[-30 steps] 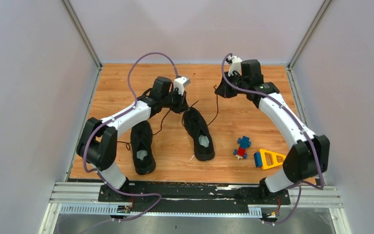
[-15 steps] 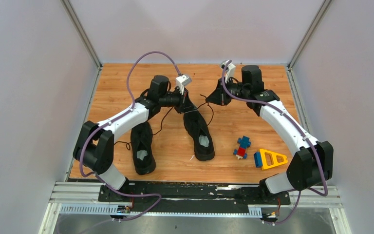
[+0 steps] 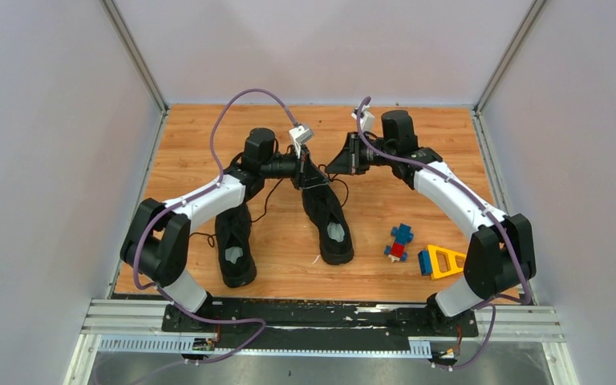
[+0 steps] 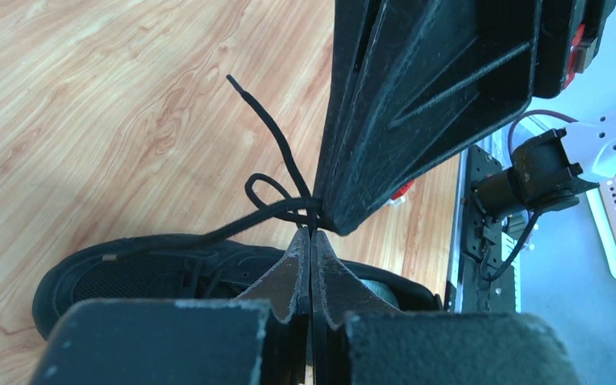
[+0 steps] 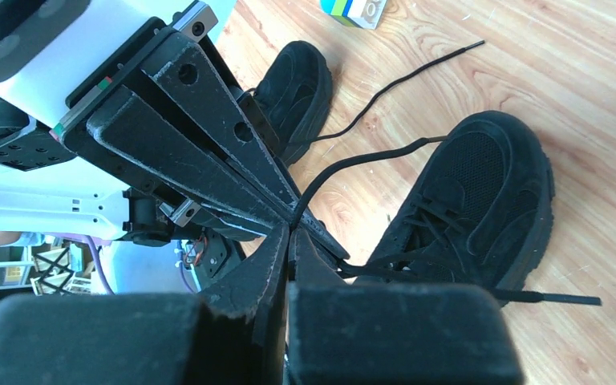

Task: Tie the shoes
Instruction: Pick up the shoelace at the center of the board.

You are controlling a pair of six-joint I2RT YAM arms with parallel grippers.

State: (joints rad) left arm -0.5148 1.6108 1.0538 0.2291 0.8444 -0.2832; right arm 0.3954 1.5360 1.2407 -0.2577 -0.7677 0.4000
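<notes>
We see two matching builds: the left arm and the right arm wear white shells on their long links and black housings at the joints, and a purple cable runs along each. The left gripper and right gripper have black wedge-shaped fingers, ribbed and scuffed pale at the edges (round screw holes dot the side plates), with small red and green marks near the mount.

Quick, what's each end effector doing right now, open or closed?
Left end effector: closed, pinching thin black shoelace.
Right end effector: closed on that shoelace too.
</notes>
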